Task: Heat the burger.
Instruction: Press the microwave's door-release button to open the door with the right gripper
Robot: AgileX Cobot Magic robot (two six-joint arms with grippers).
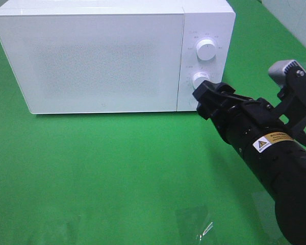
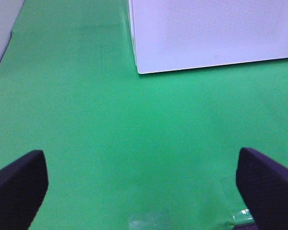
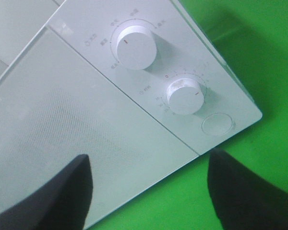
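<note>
The right gripper (image 1: 204,98) is hovering released, its fingers spread and grasping nothing, just in front of the lower corner of the white microwave's (image 1: 214,23) control panel. It is pointing close to the lower dial (image 1: 199,80) and the round button (image 3: 217,123) beside it. The left gripper (image 2: 139,191) is hanging wide open and empty over the green tabletop (image 2: 110,134) near a front corner of the microwave. The microwave door (image 1: 92,61) is sitting shut, and the burger is showing in none of the views.
</note>
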